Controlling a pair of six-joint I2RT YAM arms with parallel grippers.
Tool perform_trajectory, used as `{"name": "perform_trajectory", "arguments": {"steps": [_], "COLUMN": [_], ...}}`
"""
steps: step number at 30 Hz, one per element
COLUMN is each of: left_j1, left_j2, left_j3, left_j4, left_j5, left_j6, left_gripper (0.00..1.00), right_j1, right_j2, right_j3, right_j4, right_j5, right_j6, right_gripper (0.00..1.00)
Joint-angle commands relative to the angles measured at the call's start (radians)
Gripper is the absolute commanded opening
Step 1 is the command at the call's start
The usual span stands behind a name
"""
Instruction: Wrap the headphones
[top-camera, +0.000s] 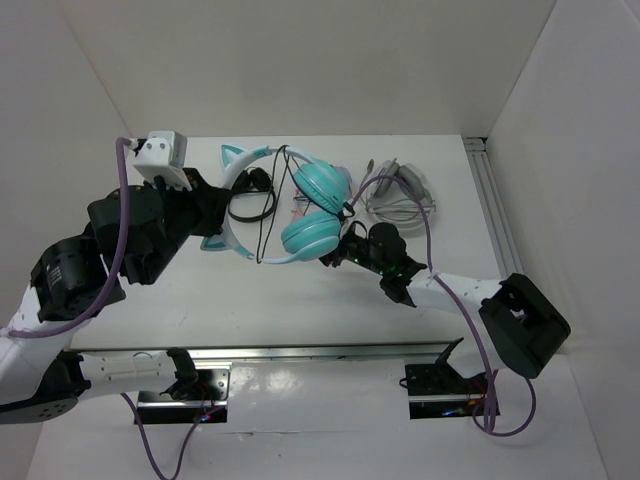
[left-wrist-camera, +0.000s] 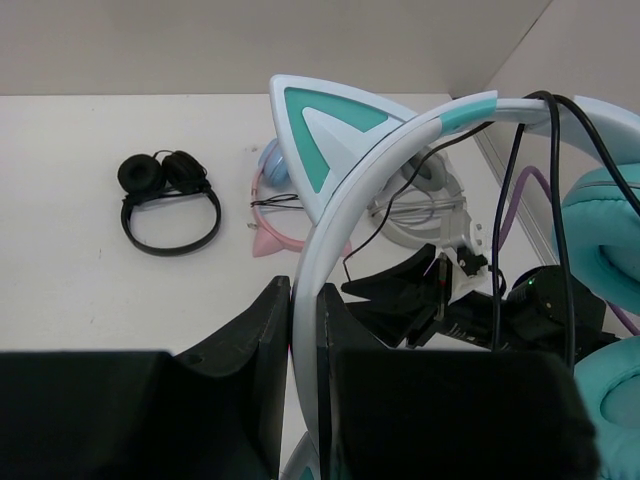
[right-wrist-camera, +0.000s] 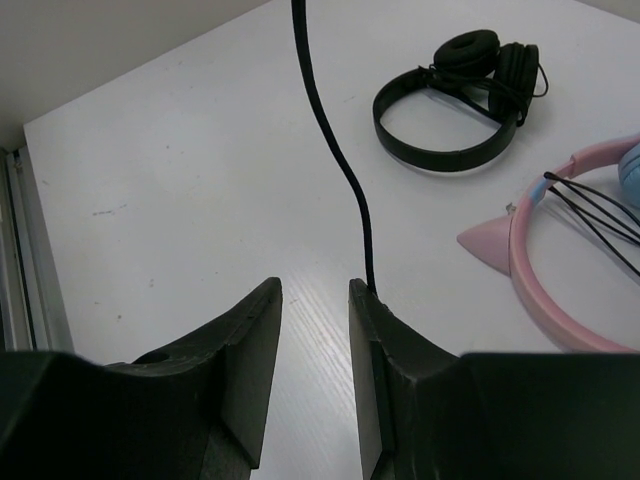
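Observation:
The teal headphones (top-camera: 318, 182) are held off the table in the middle, with both cups one above the other and a cat ear (left-wrist-camera: 322, 128) up. My left gripper (top-camera: 213, 213) is shut on their pale headband (left-wrist-camera: 307, 300), which runs between the jaws (left-wrist-camera: 304, 335). The thin black cable (top-camera: 266, 210) loops over the headband and hangs down. My right gripper (top-camera: 336, 255) sits just below the lower cup (top-camera: 309, 234). It is open (right-wrist-camera: 315, 292), with nothing between its jaws. The cable (right-wrist-camera: 345, 180) runs down to the outer tip of its right finger (right-wrist-camera: 372, 320).
A black pair of headphones (left-wrist-camera: 168, 198) lies on the table at the back, also in the right wrist view (right-wrist-camera: 452, 98). A pink cat-ear pair (right-wrist-camera: 545, 270) lies under the teal pair. A grey-white pair (top-camera: 402, 193) lies at the right. A metal rail (top-camera: 495, 210) runs along the right wall.

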Motion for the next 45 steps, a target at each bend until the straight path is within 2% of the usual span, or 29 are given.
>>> {"name": "perform_trajectory", "arguments": {"steps": [1, 7, 9, 13, 16, 17, 19, 23, 26, 28, 37, 45], "left_j1": [-0.004, -0.004, -0.004, -0.004, -0.004, -0.004, -0.004, -0.004, -0.004, -0.004, -0.004, -0.004], "left_j2": [-0.012, -0.012, -0.012, -0.022, -0.022, -0.022, -0.022, -0.042, -0.042, -0.051, -0.06, -0.069], "left_j3": [0.056, 0.056, 0.047, 0.047, 0.047, 0.036, 0.036, 0.025, 0.025, 0.025, 0.007, -0.006], "left_j4": [0.119, 0.119, 0.119, 0.128, 0.128, 0.128, 0.128, 0.128, 0.128, 0.128, 0.128, 0.119], "left_j5": [0.007, -0.003, -0.016, 0.012, 0.012, 0.021, 0.021, 0.032, 0.041, 0.05, 0.069, 0.03], "left_j6": [-0.045, -0.045, -0.055, -0.055, -0.055, -0.064, -0.064, -0.073, -0.073, -0.073, -0.073, -0.073], "left_gripper": [0.0, 0.0, 0.0, 0.0, 0.0, 0.0, 0.0, 0.0, 0.0, 0.0, 0.0, 0.0], "right_j1": [-0.006, -0.006, -0.006, -0.006, -0.006, -0.006, -0.006, -0.006, -0.006, -0.006, -0.006, -0.006], "right_j2": [0.033, 0.039, 0.025, 0.046, 0.056, 0.056, 0.065, 0.076, 0.085, 0.085, 0.105, 0.039], "right_j3": [-0.011, -0.011, -0.011, 0.011, 0.011, 0.011, 0.011, 0.021, 0.031, 0.04, 0.072, 0.081], "right_j4": [0.071, 0.067, 0.056, 0.024, 0.05, 0.064, 0.064, 0.064, 0.064, 0.073, 0.073, 0.073], "right_j5": [0.005, 0.021, 0.05, 0.037, 0.015, 0.014, 0.014, 0.039, 0.048, 0.071, 0.082, -0.087], "right_j6": [-0.017, -0.006, -0.015, -0.028, -0.018, -0.018, -0.018, -0.018, -0.018, -0.018, -0.018, 0.005], "right_gripper": [0.41, 0.41, 0.45, 0.43, 0.36, 0.24, 0.1, 0.1, 0.25, 0.28, 0.26, 0.26]}}
